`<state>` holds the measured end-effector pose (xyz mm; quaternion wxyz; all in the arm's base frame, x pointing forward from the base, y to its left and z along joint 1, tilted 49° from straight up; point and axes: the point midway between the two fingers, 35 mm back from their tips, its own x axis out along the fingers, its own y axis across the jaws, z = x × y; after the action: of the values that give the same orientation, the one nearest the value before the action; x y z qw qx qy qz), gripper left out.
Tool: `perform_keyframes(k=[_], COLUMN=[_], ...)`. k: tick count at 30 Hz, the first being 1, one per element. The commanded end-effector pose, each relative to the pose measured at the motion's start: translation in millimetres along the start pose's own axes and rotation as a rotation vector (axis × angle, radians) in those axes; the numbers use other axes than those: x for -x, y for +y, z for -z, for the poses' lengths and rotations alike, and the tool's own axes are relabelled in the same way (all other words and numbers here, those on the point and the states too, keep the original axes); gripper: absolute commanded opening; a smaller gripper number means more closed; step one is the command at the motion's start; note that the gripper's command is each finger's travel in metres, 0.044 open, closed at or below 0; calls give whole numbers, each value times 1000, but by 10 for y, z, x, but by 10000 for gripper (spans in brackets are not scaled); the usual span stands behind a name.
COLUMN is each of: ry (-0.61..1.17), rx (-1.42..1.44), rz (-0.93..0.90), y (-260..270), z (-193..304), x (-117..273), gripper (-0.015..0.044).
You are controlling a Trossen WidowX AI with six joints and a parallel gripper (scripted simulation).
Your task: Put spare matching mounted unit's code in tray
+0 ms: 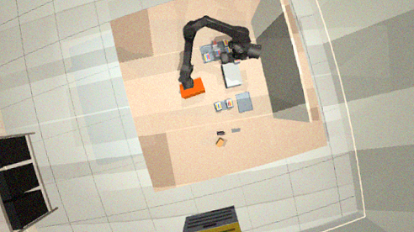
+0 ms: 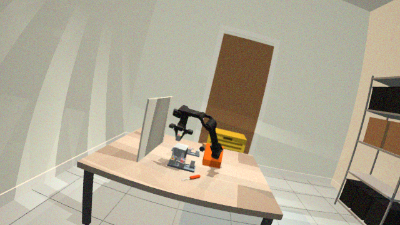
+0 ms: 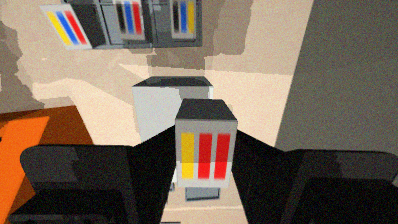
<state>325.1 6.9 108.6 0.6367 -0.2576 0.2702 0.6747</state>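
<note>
Spare (image 1: 236,60) (image 2: 179,137) (image 3: 206,155), one: boxy, likely light, stiff; best taken by opposite flat sides. Jaws: closed on it, above counter (image 1: 197,156) (image 2: 150,175) (image 3: 260,95). Presumed tray (image 1: 244,102) (image 3: 202,193): six o'clock of spare, top view. Wrist view: yellow-red-red stripes (image 3: 205,156) legible. Exterior: clearance over pale housing (image 1: 231,74) (image 2: 181,148) (image 3: 156,111).

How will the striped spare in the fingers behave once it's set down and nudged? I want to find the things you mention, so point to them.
The spare (image 3: 206,150) looks like a rigid block, so it probably won't flex. Flat faces suggest sliding over rolling. It looks taller than wide, so a high push might tip it.
</note>
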Motion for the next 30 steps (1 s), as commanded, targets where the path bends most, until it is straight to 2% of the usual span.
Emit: perform_keyframes(k=[1, 30], ry=[10, 5], rx=[5, 19], rz=[-5, -41], y=[-93, -393], z=[195, 1731], x=[-2, -183], gripper=[0, 0])
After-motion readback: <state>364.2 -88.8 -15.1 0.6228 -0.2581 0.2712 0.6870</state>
